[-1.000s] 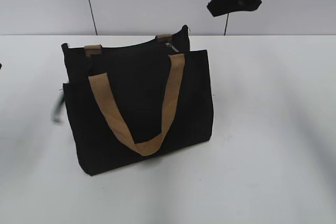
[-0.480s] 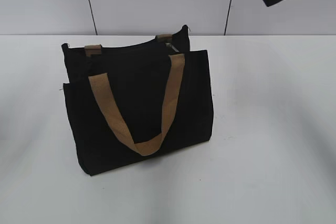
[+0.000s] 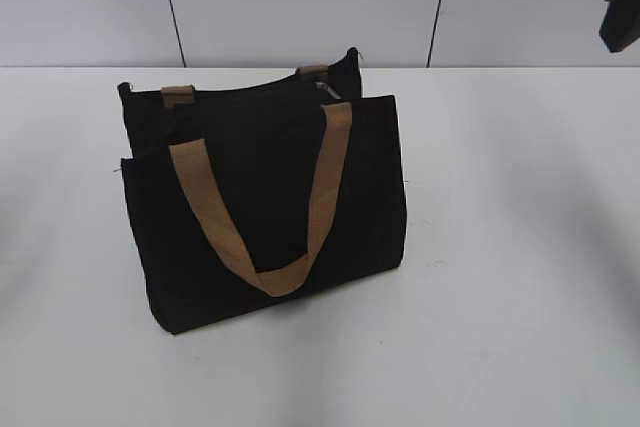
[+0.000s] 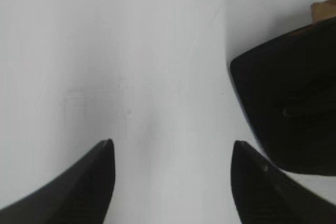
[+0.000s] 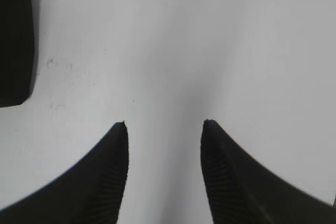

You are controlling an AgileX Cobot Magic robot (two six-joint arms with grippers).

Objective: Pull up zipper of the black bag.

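Note:
The black bag (image 3: 265, 197) stands upright on the white table, left of centre in the exterior view, with a tan handle (image 3: 262, 209) hanging over its front panel. The zipper (image 3: 250, 85) runs along the top rim; a small silvery pull shows near its right end (image 3: 322, 88). The bag's edge also shows in the left wrist view (image 4: 291, 108) and the right wrist view (image 5: 14, 40). My left gripper (image 4: 170, 148) is open and empty over bare table, left of the bag. My right gripper (image 5: 164, 124) is open and empty; a dark part of the right arm (image 3: 620, 2) shows at the top right edge.
The white table (image 3: 500, 277) spreads around the bag. A pale panelled wall (image 3: 300, 2) with dark seams stands behind it.
The right arm has moved from above the bag's right end away to the top right edge. The blurred left gripper by the bag's left side has left the exterior view. The bag has not moved.

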